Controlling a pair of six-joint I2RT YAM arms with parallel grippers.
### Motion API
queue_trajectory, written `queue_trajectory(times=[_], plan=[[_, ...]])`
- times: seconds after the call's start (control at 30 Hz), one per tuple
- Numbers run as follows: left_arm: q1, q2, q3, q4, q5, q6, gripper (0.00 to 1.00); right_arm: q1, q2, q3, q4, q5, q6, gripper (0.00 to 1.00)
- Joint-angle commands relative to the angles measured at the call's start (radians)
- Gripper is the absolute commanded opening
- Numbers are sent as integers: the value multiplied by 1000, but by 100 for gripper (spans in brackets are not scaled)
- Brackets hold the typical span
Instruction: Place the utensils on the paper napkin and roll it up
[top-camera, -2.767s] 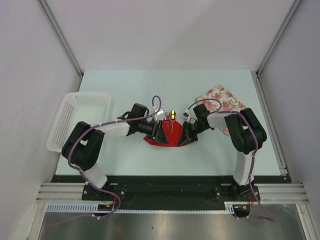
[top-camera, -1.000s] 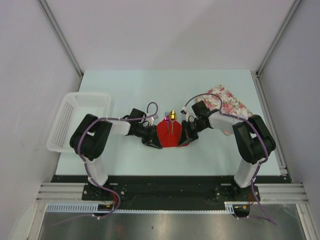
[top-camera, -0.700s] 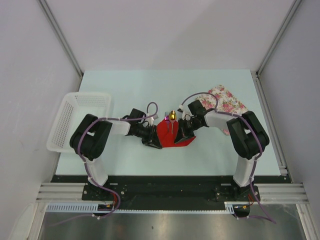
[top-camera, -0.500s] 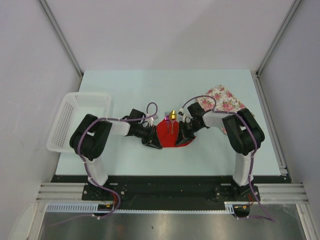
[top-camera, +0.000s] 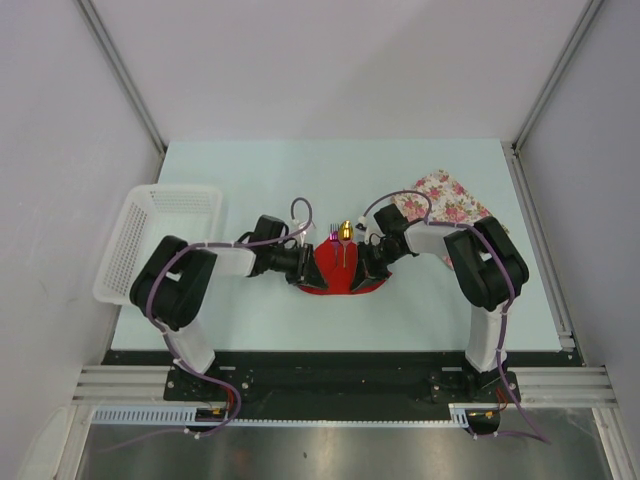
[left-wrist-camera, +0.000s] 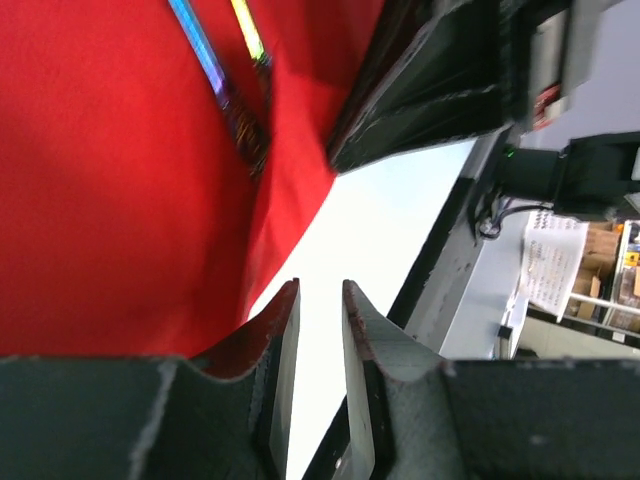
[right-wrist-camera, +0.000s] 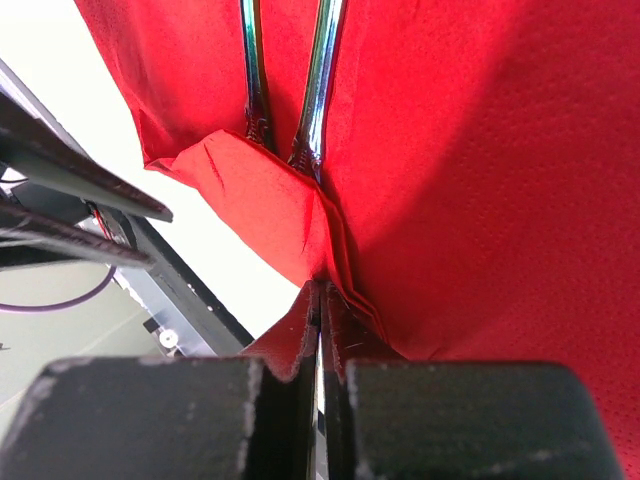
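The right gripper (right-wrist-camera: 320, 293), reaching low and inward, pinches the thin red paper napkin (right-wrist-camera: 480, 150). The left gripper (left-wrist-camera: 320, 300) opposite is narrowly parted, empty.

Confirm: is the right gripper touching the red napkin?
Touching. The right wrist view shows the right gripper shut on a folded edge of the napkin, with red paper pinched between its jaws.

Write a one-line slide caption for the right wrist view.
Right gripper pinches an edge of the thin red paper napkin, folded over the ends of two slim metal utensil handles.
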Motion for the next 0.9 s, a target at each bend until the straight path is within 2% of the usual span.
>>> queue_trajectory(times=[0.0, 0.13, 0.17, 0.27, 0.4, 0.87], plan=[[-17, -25, 18, 177, 69, -106, 29, 5, 29, 14, 4, 91, -28, 0], [-38, 13, 17, 331, 71, -194, 29, 2, 29, 11, 8, 80, -20, 0], [-44, 27, 15, 410, 73, -220, 29, 2, 31, 11, 10, 77, -19, 0], [-46, 90, 0, 594, 65, -349, 29, 2, 35, 10, 11, 65, -10, 0], [-53, 173, -2, 745, 53, -480, 27, -3, 32, 14, 11, 59, -6, 0], [-53, 293, -3, 768, -15, -501, 17, -12, -4, 4, -10, 37, -11, 2]])
